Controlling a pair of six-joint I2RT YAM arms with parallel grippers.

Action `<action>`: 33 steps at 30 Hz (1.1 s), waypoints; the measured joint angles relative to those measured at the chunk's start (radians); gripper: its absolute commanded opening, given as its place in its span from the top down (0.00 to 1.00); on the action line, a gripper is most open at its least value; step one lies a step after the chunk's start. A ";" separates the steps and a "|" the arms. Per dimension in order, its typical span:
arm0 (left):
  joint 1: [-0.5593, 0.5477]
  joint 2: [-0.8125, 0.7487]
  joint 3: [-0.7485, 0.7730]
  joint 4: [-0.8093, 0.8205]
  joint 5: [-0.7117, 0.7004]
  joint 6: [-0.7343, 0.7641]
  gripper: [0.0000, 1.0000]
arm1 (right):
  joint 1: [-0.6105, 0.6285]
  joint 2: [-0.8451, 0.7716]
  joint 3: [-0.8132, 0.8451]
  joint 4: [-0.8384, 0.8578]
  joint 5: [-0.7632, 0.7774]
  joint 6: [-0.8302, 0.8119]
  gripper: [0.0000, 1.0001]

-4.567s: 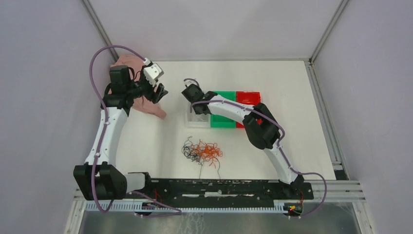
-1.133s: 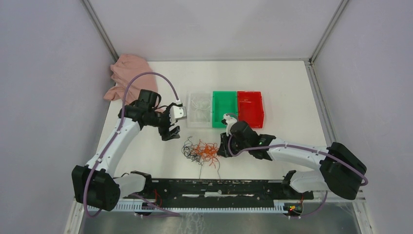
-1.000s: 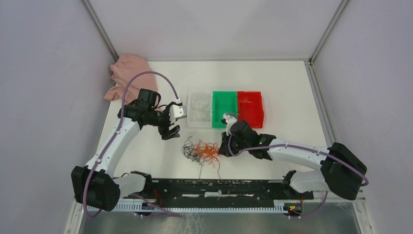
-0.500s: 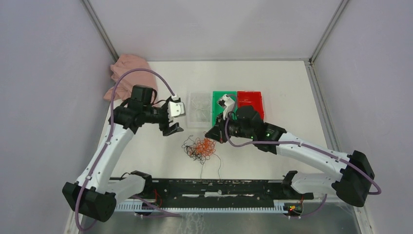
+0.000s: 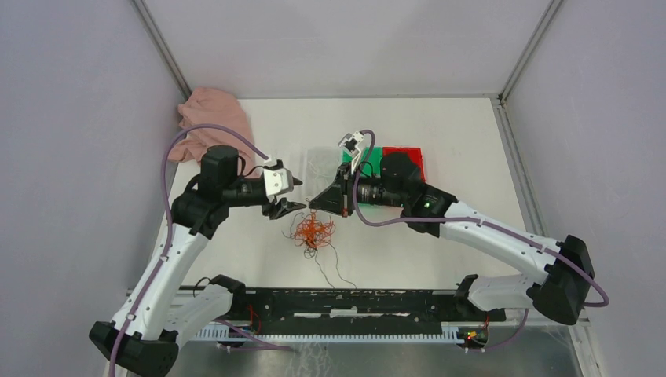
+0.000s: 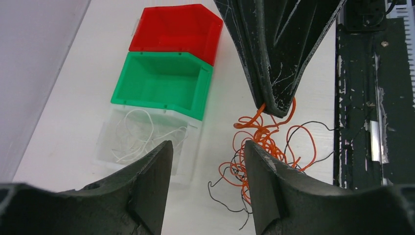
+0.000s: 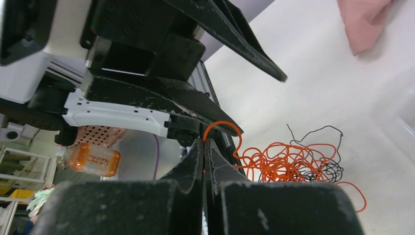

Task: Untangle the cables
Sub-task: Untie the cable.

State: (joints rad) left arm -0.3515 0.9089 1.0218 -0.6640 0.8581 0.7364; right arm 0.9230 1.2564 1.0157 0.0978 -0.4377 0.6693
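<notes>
Over the middle of the worktop (image 5: 471, 157) | right gripper (image 5: 313, 206) pinched tight on an orange strand, has hoisted the cables (image 5: 312, 232) since a second ago, black tails trailing below | left gripper (image 5: 292, 206) moved in beside, jaws apart, empty | wad now hangs ready for pulling apart.

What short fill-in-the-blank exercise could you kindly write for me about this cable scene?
1. The right claw is shut on a strand of the cables coloured ____.
2. The left claw stands ____, gripping nothing.
3. The pink cloth lies in the far ____ corner of the table.
Missing words: orange; open; left.
</notes>
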 measured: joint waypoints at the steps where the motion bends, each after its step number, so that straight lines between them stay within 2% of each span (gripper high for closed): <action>1: -0.002 0.001 0.000 0.008 0.009 -0.016 0.42 | 0.000 0.003 0.007 0.006 -0.006 0.004 1.00; 14: -0.026 0.006 -0.004 0.039 0.065 -0.126 0.71 | 0.003 0.048 0.054 0.043 -0.055 0.040 1.00; 27: -0.026 -0.015 0.023 -0.112 0.082 -0.027 0.73 | 0.005 0.024 0.054 -0.052 -0.048 -0.019 1.00; 29: -0.026 -0.020 0.023 -0.098 0.086 -0.034 0.68 | 0.005 0.024 0.055 -0.058 -0.048 -0.020 1.00; 31: -0.026 -0.027 0.023 -0.077 0.087 -0.045 0.58 | 0.005 0.024 0.055 -0.063 -0.049 -0.020 1.00; 33: -0.026 -0.036 0.023 -0.058 0.092 -0.058 0.55 | 0.005 0.024 0.056 -0.063 -0.049 -0.020 1.00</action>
State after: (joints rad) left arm -0.3775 0.8730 1.0443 -0.7219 0.9501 0.6788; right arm 0.9276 1.2800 1.0714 0.0349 -0.4866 0.6495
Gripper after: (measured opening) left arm 0.397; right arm 0.010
